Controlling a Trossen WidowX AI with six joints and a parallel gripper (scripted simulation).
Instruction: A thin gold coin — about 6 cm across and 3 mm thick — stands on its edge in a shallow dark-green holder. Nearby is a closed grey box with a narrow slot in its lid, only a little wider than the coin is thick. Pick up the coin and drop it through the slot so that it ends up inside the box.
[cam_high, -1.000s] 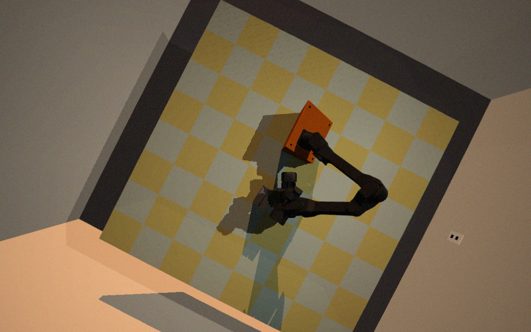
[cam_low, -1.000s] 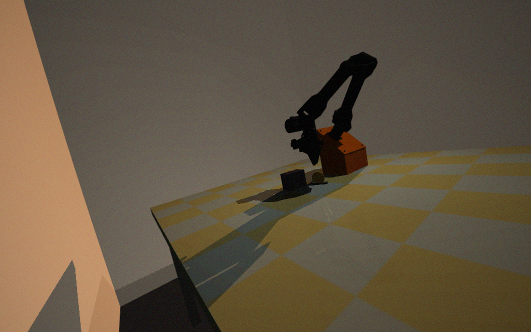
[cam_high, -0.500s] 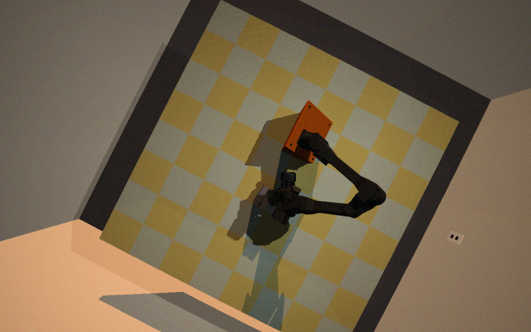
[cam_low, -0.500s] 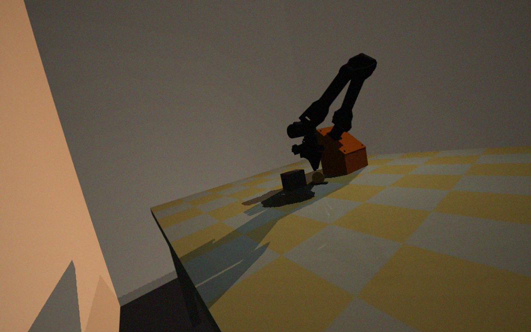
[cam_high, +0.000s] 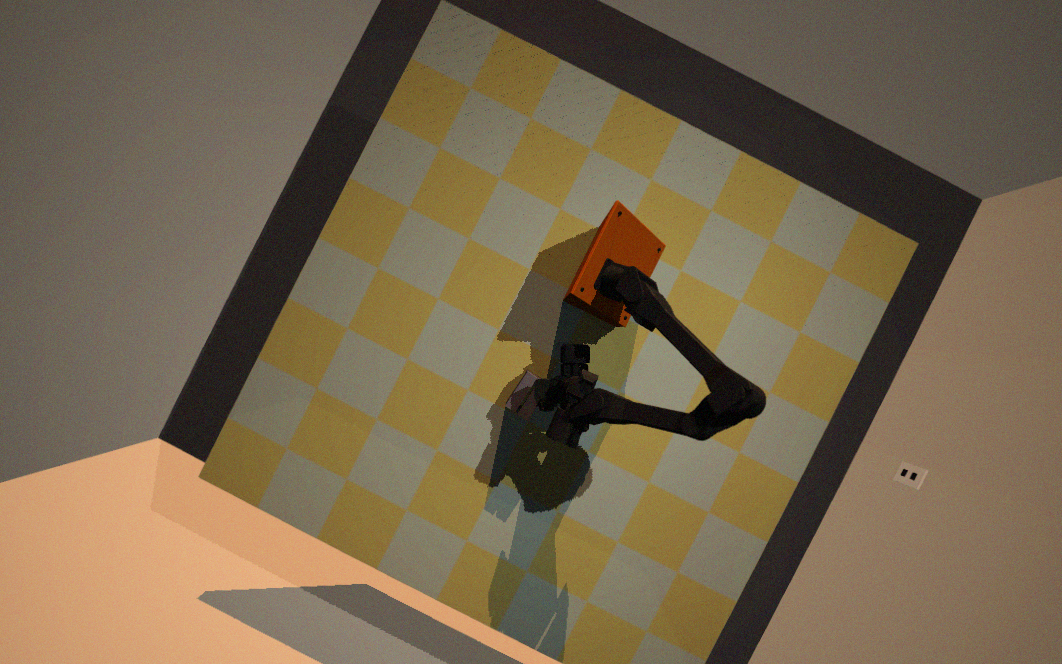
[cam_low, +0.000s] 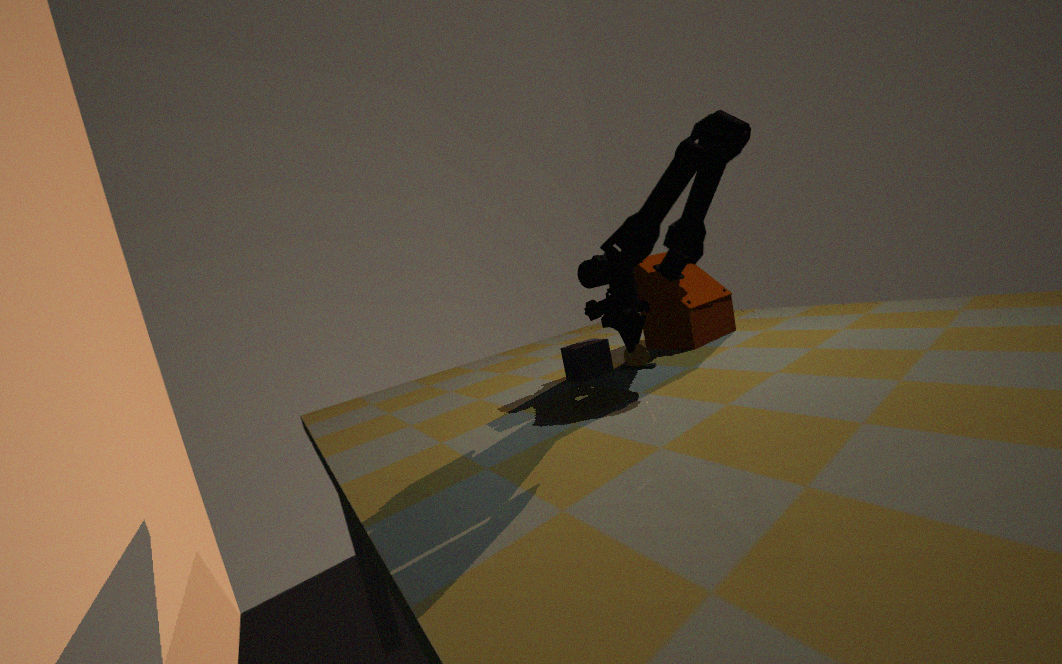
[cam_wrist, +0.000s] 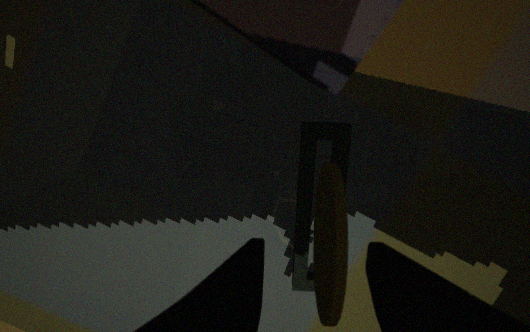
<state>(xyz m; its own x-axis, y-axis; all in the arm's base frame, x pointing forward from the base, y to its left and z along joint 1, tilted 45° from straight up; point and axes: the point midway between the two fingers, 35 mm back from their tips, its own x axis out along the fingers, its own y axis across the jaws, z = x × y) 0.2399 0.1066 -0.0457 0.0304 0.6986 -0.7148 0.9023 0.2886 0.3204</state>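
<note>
The gold coin (cam_low: 639, 357) (cam_wrist: 331, 250) stands on edge in the dark-green holder (cam_low: 648, 366) (cam_wrist: 306, 200). My gripper (cam_low: 632, 351) (cam_wrist: 315, 253) points down over the coin and is partly open. In the wrist view its two black fingertips stand on either side of the coin, with a gap on each side; the coin is nearer the right fingertip. In the top view the arm hides the coin and holder. The closed grey box (cam_high: 524, 385) (cam_low: 586, 361) (cam_wrist: 305, 25) stands close beside the holder, partly covered by the arm in the top view. Its slot cannot be made out.
The arm's orange base (cam_high: 626, 238) (cam_low: 711, 319) stands behind the holder. The yellow and pale checkered table (cam_high: 438, 328) (cam_low: 783, 407) carries everything, and its near edge shows at the lower left in the exterior view. Dark arm shadows cover the area around the box and coin.
</note>
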